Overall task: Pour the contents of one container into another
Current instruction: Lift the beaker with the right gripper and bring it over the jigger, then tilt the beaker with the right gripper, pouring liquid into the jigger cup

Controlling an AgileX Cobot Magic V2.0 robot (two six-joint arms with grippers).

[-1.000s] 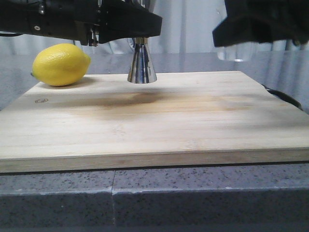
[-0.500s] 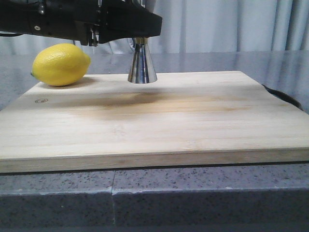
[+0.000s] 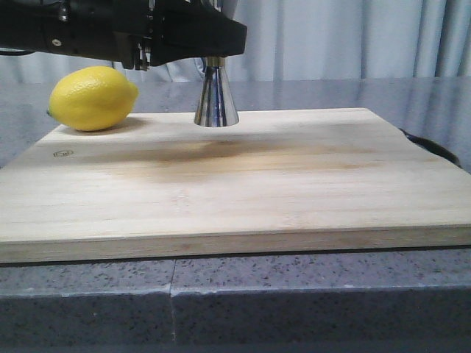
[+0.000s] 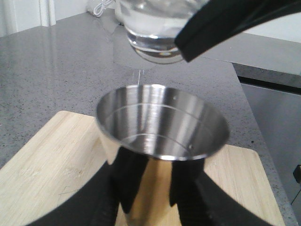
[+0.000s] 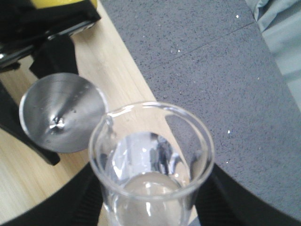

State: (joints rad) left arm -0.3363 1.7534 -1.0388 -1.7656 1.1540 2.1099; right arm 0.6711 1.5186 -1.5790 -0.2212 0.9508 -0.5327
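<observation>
Beaker (image 5: 150,165) held in right hand (image 5: 146,207) above the jigger (image 5: 61,113).

I see my left arm (image 3: 96,33) as a matte black boxy housing with small silver screws; both grippers have smooth, curved black fingers (image 4: 221,23).

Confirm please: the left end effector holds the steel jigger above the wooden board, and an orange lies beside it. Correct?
Not quite. The fruit is a yellow lemon, as the front view shows. The left end effector does hold the steel jigger above the wooden board.
</observation>
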